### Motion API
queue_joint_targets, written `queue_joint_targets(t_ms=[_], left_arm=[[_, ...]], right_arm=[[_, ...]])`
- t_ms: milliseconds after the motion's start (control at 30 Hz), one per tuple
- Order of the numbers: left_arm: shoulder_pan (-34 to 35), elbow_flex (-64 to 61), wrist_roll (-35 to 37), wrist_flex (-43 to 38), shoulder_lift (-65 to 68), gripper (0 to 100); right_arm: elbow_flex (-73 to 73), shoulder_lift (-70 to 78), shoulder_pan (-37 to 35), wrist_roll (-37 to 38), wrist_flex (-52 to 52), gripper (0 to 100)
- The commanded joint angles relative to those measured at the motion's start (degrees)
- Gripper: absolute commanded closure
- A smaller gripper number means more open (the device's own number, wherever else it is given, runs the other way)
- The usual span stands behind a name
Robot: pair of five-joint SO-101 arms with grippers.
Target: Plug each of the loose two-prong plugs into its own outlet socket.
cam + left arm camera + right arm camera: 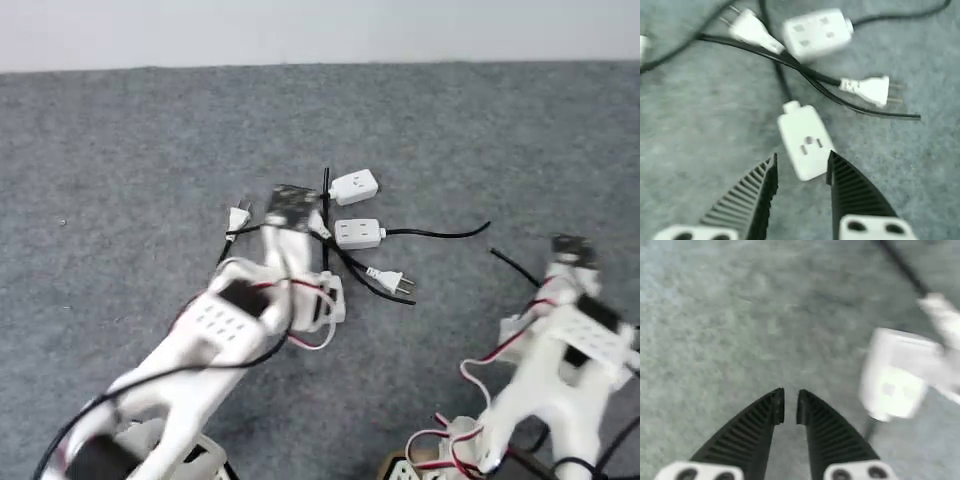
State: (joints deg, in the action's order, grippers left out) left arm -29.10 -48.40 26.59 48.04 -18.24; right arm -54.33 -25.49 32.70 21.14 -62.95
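Nearest in the high view, two white jointed arms strung with red and black wires stand at the near edge of a grey carpet-like mat. The left arm stretches to the middle of the mat. There the left gripper hangs over a tangle of black cords and white fittings. The right arm stands off to the side. The right gripper is well apart from the tangle, near the end of one thin black cord.

In the right wrist view, the black ribbed fingers of the right gripper are drawn almost together. Only a thin slit shows between the tips, nothing is between them, and grey mat lies beneath.

In the left wrist view, the left gripper's black ribbed fingers are spread partway. A white rectangular outlet block lies flat on the mat between their tips, socket face up. One fingertip looks to be against the block's side, though I cannot be sure they touch.

Just beyond the block, a white two-prong plug lies loose on the mat, its bare prongs pointing away from the block. Its cord crosses another at a knot of black cords.

Farther on, a second white outlet block lies flat with its slots open to view. Beside it lies a second white two-prong plug, also loose. Past the mat's far edge stands a pale wall.
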Motion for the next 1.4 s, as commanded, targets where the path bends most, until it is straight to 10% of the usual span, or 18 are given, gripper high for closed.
queue_joint_targets(t_ms=[0, 800, 1367], left_arm=[[-2.9, 8.48, 0.7, 0.26, 11.34, 87], [-4.4, 11.3, 0.88, 0.0, 17.41, 98], [-3.43, 10.68, 5.36, 0.26, 17.85, 80]], right_arm=[[-3.34, -1.71, -2.77, -1.23, 7.25, 98.8], [-5.27, -1.36, -2.86, -0.79, 9.98, 98.7], [-6.15, -1.45, -4.18, 0.88, 10.07, 98.7]])
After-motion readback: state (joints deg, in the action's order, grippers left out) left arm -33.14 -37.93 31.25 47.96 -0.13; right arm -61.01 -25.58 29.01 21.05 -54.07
